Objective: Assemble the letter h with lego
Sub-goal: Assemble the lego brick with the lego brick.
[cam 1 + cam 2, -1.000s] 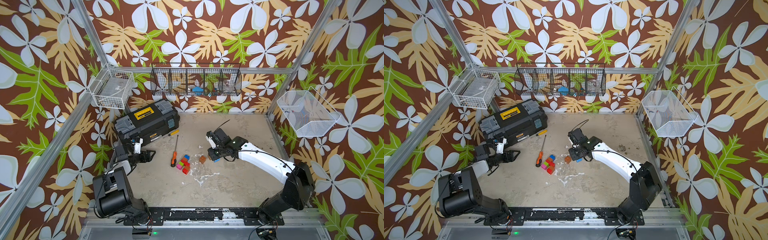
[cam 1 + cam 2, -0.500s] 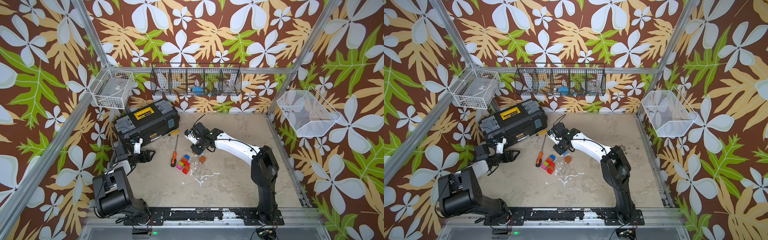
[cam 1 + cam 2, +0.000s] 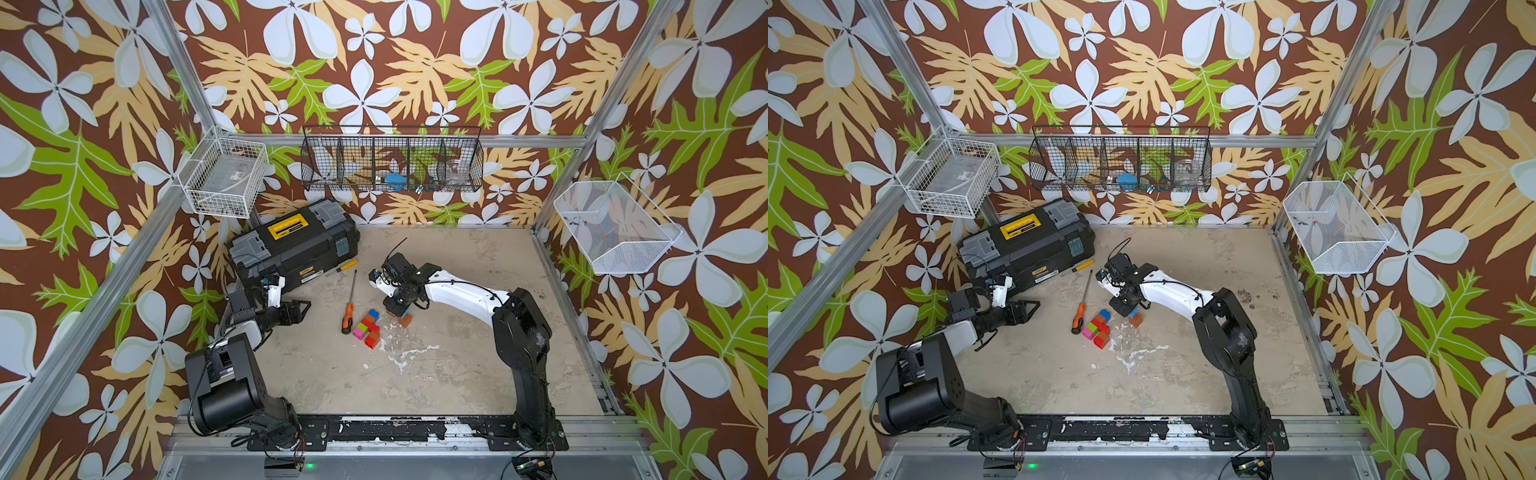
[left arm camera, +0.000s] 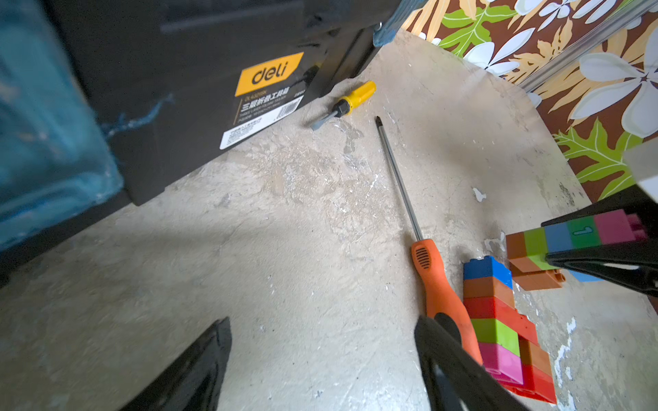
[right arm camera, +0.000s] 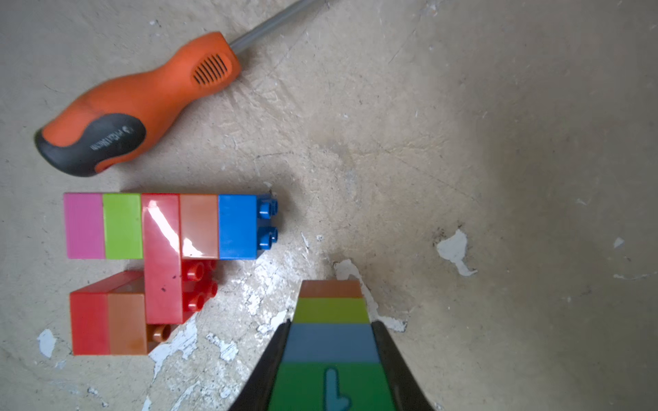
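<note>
**While the striped column (image 5: 331, 338) is gripped, a square and gentle set-down is called for**

Since the counter (image 3: 457, 374) is largely clear away from the black toolbox (image 3: 295, 245), room for the placement is not lacking. The right gripper (image 5: 331, 325) is seen with its jaws narrowed onto the striped column, taken to be the tall stroke of the letter h. The left gripper (image 4: 320, 363) is idle, its jaws spread wide with nothing between them. The flat brick cluster (image 5: 160, 249) lies on the counter, and the column is held low just beside it, near the orange-handled screwdriver (image 4: 438, 281). An orange brick (image 4: 530, 277) is seen under the column's orange end; whether the two are joined cannot be told. The column is best held level, lowered slowly with its studs lined up, and freed only once it is firmly seated, so that the cluster is not nudged.
</note>
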You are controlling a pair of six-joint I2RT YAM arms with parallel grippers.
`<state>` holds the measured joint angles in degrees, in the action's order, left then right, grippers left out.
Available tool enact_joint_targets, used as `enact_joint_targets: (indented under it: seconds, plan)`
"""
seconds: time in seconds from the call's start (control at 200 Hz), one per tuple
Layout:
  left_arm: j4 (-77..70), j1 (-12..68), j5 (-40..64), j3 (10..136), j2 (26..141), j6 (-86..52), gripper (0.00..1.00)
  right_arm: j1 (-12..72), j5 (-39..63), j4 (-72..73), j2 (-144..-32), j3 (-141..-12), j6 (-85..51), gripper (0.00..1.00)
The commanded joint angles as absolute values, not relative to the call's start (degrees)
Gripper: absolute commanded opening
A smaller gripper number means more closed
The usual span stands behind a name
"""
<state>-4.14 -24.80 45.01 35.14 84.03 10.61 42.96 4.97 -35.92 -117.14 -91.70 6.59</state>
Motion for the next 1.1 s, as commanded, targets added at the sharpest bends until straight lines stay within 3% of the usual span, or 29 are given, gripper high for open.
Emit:
enact_joint_targets:
  seconds: [0.0, 1.096]
  plan:
    - [-3.68, -24.99, 45.53, 35.52, 84.12, 10.63, 0.85, 42.97, 6.11, -32.59, -116.04, -90.4, 5.98, 0.0]
    - [-3.6, -24.97, 45.88, 35.77, 84.75, 10.72, 0.85, 43.06, 3.86, -26.87, -114.78, -85.19, 7.35, 0.15]
